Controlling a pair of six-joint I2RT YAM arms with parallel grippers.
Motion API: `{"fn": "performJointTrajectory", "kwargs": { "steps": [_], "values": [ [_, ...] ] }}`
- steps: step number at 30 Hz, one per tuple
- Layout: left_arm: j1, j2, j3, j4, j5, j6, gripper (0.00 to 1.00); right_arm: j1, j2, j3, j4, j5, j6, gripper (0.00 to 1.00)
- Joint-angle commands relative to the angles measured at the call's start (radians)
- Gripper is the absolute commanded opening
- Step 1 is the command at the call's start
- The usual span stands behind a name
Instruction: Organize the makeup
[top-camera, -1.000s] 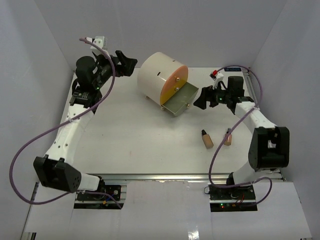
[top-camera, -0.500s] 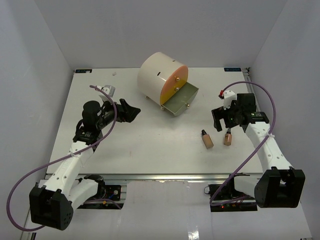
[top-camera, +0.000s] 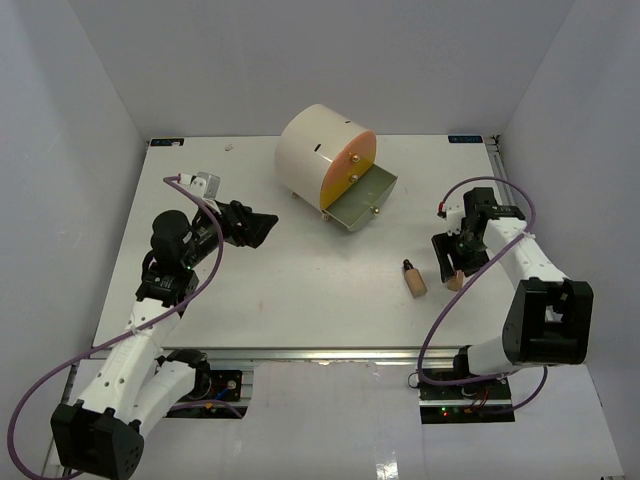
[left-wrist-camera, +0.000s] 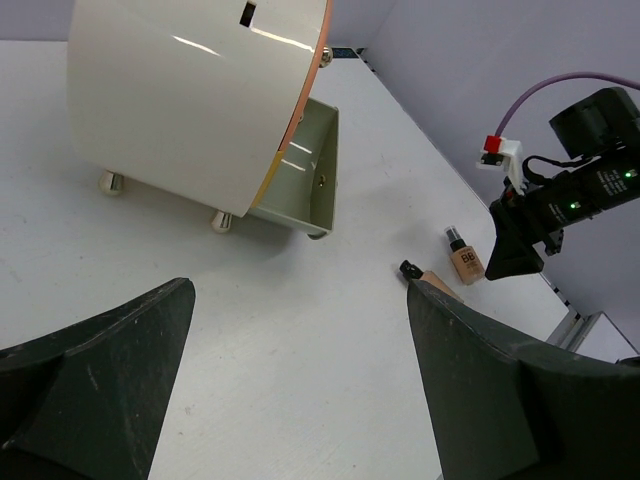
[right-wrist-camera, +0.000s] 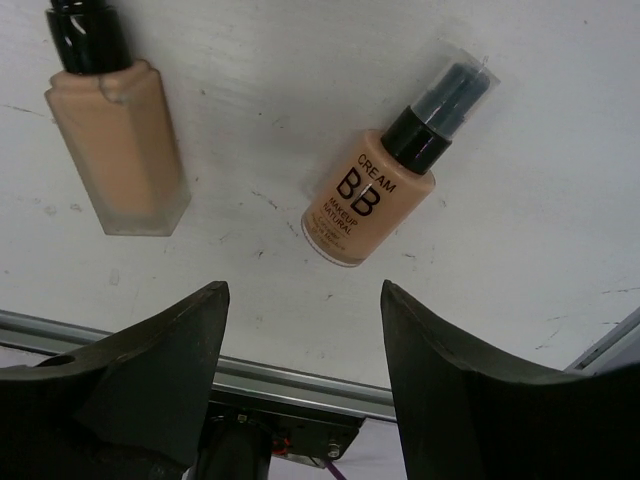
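The cream cylindrical box (top-camera: 325, 157) is sitting by the table's (top-camera: 250, 290) far edge, its lower drawer (top-camera: 362, 205) hanging open and showing an olive-grey floor. Two tan bottles are lying near the right edge: the square bottle (right-wrist-camera: 115, 150) and, just beside it, the BB cream bottle (right-wrist-camera: 385, 190). The right gripper (right-wrist-camera: 300, 300) is hovering over the latter, fingers apart and gripping nothing. The left gripper (left-wrist-camera: 300, 290) is gaping wide, empty. Since a second ago the right gripper has been travelling from the drawer to the bottles, and the left from the far-left corner toward the near edge; the bottles are lying unmoved.
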Motion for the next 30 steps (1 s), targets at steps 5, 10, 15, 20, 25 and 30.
{"fn": "performJointTrajectory", "kwargs": {
  "steps": [5,10,15,20,25,30],
  "values": [
    [-0.003,-0.039,0.002,0.013,-0.006,0.006,0.98,-0.059,0.121,0.055,0.022,0.028,0.023,0.65],
    [-0.003,-0.045,0.000,0.013,-0.007,0.007,0.98,-0.075,0.190,0.049,0.071,0.032,0.031,0.64],
    [-0.003,-0.043,0.000,0.013,-0.008,0.008,0.98,-0.080,0.246,0.058,0.100,0.012,0.043,0.61],
    [-0.004,-0.042,-0.001,0.013,-0.006,0.009,0.98,-0.083,0.285,0.058,0.128,0.023,0.044,0.55],
    [-0.003,-0.041,-0.001,0.013,-0.006,0.010,0.98,-0.085,0.297,0.054,0.144,0.030,0.043,0.46],
    [-0.003,-0.039,-0.001,0.012,-0.005,0.013,0.98,-0.085,0.237,0.066,0.170,0.032,0.001,0.24]
  ]
}}
